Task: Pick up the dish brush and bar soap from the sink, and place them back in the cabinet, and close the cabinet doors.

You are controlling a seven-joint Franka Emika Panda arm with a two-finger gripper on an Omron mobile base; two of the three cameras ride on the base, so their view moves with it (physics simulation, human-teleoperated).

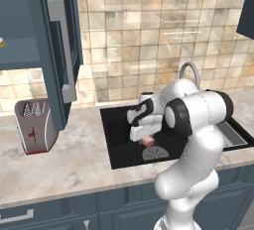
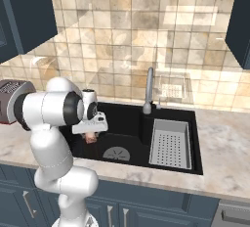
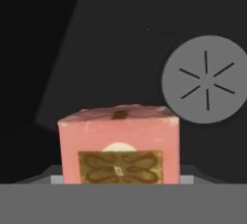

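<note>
- The bar soap (image 3: pixel 119 146) is held between the gripper's fingers in the sink (image 1: pixel 116 140), raised off the black floor near the round grey drain (image 3: pixel 205 79); in the hand view it is a pinkish block with a brown patterned label on the face turned toward the camera.
- In the left base view the bar soap (image 1: pixel 147 140) shows as a small pink patch just behind the drain (image 1: pixel 154 153), under the gripper (image 1: pixel 141 136).
- Its long axis cannot be told from these views; the labelled face looks wider than tall.
- The sink (image 2: pixel 132 123) also holds a grey perforated tray (image 2: pixel 170 144) on the side of the drain (image 2: pixel 116 154) away from the soap.
- The gripper (image 2: pixel 90 134) hangs low inside the sink, right over the soap; its fingers are pinching the block.
- The faucet (image 2: pixel 148 91) stands at the sink's back rim.
- One of the cabinet doors (image 1: pixel 57 50) stands open above the counter (image 1: pixel 74 159), up and away from the sink, with a red-and-silver toaster (image 1: pixel 34 125) below it.
</note>
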